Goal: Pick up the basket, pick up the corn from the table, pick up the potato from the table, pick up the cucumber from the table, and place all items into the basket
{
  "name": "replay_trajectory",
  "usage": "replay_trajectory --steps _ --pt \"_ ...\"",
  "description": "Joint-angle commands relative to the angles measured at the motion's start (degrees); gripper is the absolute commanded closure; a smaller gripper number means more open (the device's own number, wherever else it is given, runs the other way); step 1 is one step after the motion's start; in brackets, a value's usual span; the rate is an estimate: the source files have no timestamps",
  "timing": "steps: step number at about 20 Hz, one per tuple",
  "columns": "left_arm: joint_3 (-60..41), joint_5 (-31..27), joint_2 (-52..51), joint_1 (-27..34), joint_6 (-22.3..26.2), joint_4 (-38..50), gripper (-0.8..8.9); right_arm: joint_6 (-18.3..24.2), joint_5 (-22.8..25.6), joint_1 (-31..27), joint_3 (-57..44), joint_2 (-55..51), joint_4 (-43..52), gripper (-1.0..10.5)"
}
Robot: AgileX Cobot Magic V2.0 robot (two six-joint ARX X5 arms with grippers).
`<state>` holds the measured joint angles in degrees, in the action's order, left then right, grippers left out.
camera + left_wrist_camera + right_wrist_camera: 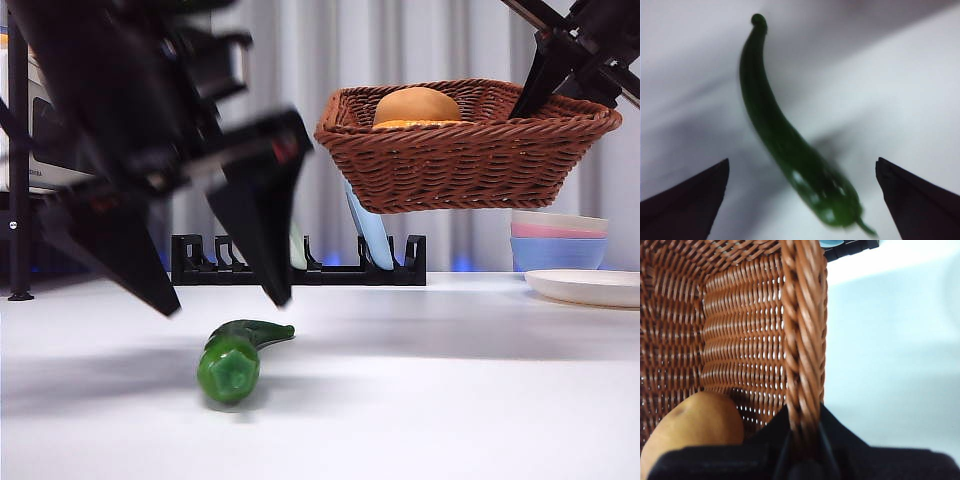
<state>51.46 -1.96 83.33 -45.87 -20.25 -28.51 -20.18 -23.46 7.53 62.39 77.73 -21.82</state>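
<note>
Hovering over the cucumber (236,357), the left gripper (222,300) hangs spread wide, jaws either side, ready to drop and pinch.

At upper right the right gripper (545,85) is clenched on the basket (465,150) rim, lifting it off the table (450,400) to receive; the potato (416,104) sits inside, corn partly seen beneath it.

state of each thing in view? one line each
basket: held in the air by its rim
potato: inside basket
corn: inside basket, under potato
cucumber: lying on table
left gripper: open, above cucumber
right gripper: shut on basket rim
</note>
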Motion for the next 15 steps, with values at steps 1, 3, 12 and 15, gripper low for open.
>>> replay_trajectory --steps 1,3,12,15 --pt "-0.2 0.2 3.8 1.3 -0.7 2.4 3.2 -0.8 -0.6 0.0 0.1 -0.1 1.2 9.6" --pt "-0.2 0.2 6.2 2.3 -0.7 3.6 3.2 -0.8 -0.6 0.0 0.0 -0.1 1.2 9.6" --pt "0.1 10.0 7.8 2.7 11.5 2.1 8.22 -0.8 -0.6 0.0 0.1 -0.1 1.2 9.6" --pt "1.9 26.3 5.3 2.5 18.9 -3.5 8.22 -0.8 -0.6 0.0 0.1 -0.1 1.2 9.6"
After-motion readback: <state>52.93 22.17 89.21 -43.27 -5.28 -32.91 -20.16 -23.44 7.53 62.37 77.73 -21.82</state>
